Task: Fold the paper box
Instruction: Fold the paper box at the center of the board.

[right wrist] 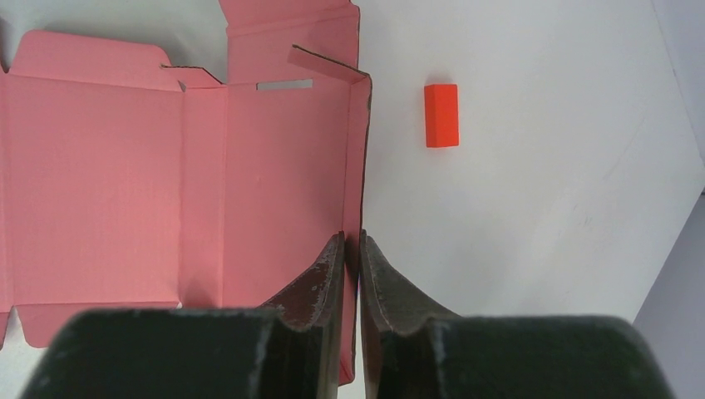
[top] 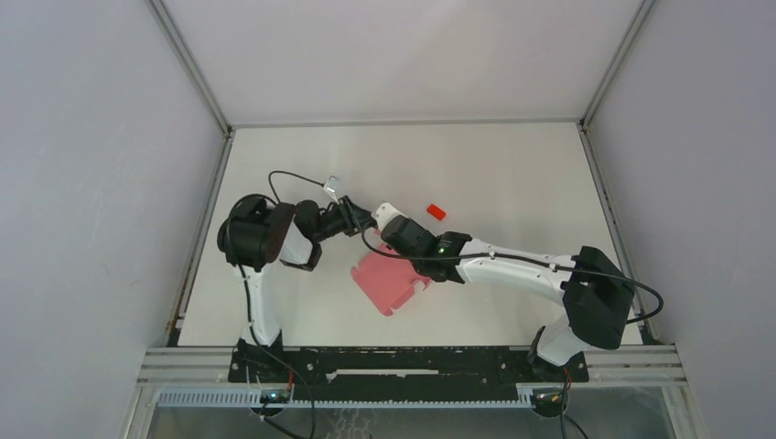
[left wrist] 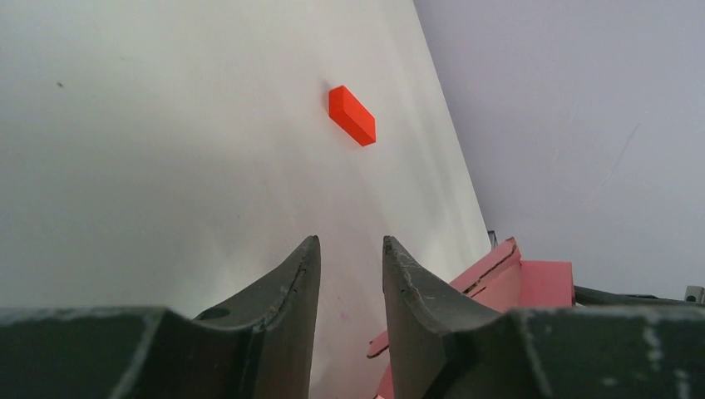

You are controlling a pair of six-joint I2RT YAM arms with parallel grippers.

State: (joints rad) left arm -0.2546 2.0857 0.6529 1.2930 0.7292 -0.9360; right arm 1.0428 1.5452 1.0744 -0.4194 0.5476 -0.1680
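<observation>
- On the white table (top: 512, 165), near centre, we see the pink thin-cardboard paper box (right wrist: 125, 166) lying mostly flat, with one side flap raised.
- Step, we judge: folding that flap up. The right hand (right wrist: 351, 239) is clenched on its thin edge, held well above the table.
- The left hand (left wrist: 351, 241) is released and empty, just beside the box, aimed toward a small red rectangular block (left wrist: 352, 115).
- Next: crease the flap upright while the left steadies the panel.

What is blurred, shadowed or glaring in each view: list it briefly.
Top external: even, soft light, hardly any shadow. Left wrist: red block sharp, left gripper's fingers slightly soft up close. Right wrist: paper box crisp, no glare.
</observation>
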